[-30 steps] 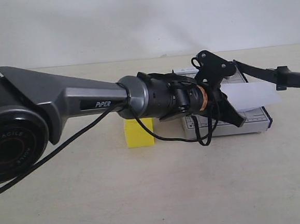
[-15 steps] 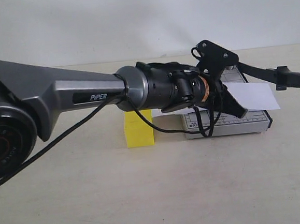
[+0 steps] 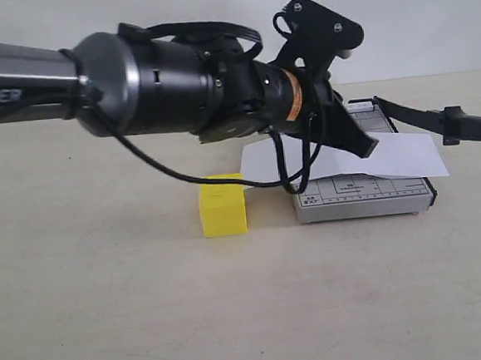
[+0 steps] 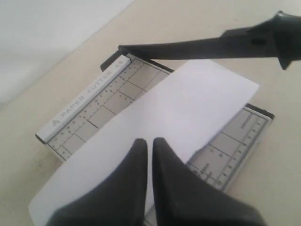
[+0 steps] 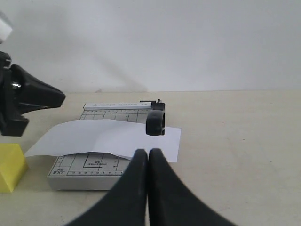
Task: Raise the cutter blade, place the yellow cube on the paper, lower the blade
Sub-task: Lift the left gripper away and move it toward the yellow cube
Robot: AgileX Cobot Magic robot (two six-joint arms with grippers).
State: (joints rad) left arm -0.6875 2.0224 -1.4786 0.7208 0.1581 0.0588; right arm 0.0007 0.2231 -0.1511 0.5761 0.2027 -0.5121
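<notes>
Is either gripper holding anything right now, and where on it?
Nothing is held. The left gripper and the right gripper are both closed and empty; the yellow cube sits untouched beside the trimmer.

The ruler bar (image 4: pixel 89 100) on the base (image 4: pixel 235 141) is showing "PAPER CUTTER A5". The left arm (image 3: pixel 16 77) is carrying "PIPER" in white. The base's corner is showing small marks, seemingly "A5" and "B7".
</notes>
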